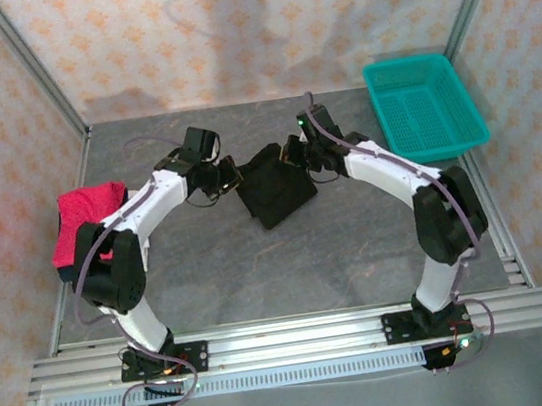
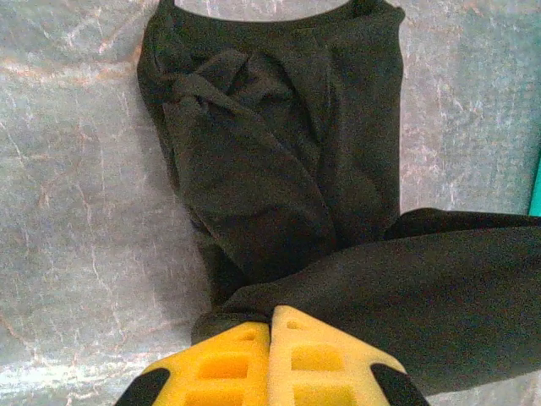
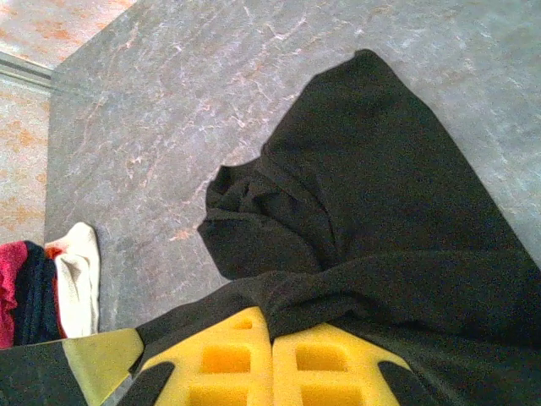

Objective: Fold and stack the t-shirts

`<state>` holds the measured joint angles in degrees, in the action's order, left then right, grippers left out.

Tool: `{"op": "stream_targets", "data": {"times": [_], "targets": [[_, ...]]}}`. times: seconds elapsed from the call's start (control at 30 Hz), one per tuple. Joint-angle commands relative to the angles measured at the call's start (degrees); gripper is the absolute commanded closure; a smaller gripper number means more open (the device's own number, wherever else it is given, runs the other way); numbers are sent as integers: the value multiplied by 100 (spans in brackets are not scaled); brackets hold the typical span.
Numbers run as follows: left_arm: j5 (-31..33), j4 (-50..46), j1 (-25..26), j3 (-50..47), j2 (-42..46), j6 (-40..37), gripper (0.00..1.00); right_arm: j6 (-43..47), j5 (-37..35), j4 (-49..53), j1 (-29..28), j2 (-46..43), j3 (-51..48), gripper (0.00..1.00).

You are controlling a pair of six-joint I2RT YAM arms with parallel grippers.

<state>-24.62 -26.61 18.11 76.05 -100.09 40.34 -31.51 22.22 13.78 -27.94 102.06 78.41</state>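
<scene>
A black t-shirt [image 1: 275,192] lies partly folded in the middle of the grey table, its far edge lifted between both grippers. My left gripper [image 1: 230,176] is shut on the shirt's left end; in the left wrist view the yellow fingers [image 2: 272,326] pinch black cloth [image 2: 279,169]. My right gripper [image 1: 294,151] is shut on the shirt's right end, and black fabric [image 3: 372,228] bunches over its yellow fingertips [image 3: 272,334]. A crimson-pink t-shirt [image 1: 87,221] lies folded at the table's left edge, seen too as a pile [image 3: 34,292] with dark and white cloth.
A teal mesh basket [image 1: 426,105] stands at the back right corner. Patterned walls close in the table on three sides. Bare grey tabletop [image 1: 291,271] stretches in front of the shirt, toward the arm bases.
</scene>
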Motion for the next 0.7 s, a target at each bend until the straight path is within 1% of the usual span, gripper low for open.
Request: {"op": "stream_targets", "data": {"times": [0.0, 0.2, 0.3, 0.37, 0.43, 0.5, 0.53, 0.6, 0.63, 0.67], "targets": [[186, 52, -100, 449, -232, -193, 100, 273, 139, -597, 78, 406, 406, 100], [212, 64, -249, 1058, -894, -245, 100, 175, 58, -1217, 200, 1258, 822, 100], [368, 103, -319, 1278, -1311, -221, 100, 171, 62, -1268, 244, 1760, 1175, 100], [424, 107, -368, 1444, -1539, -185, 99, 155, 16, -1272, 258, 2088, 1466, 92], [413, 71, -415, 1659, -1781, -167, 93, 159, -51, -1261, 271, 2311, 1661, 85], [316, 79, -444, 1847, -1952, -182, 85, 161, -110, -1247, 281, 2375, 1784, 75], [296, 56, -442, 1957, -2014, -209, 75, 186, -143, -1262, 281, 2354, 1808, 68], [298, -31, -456, 2113, -2062, -250, 44, 232, -186, -1322, 280, 2233, 1765, 53], [292, -53, -455, 2149, -2030, -261, 31, 275, -206, -1374, 281, 2130, 1697, 46], [298, -46, -453, 2159, -1985, -276, 21, 309, -243, -1430, 281, 2011, 1602, 41]]}}
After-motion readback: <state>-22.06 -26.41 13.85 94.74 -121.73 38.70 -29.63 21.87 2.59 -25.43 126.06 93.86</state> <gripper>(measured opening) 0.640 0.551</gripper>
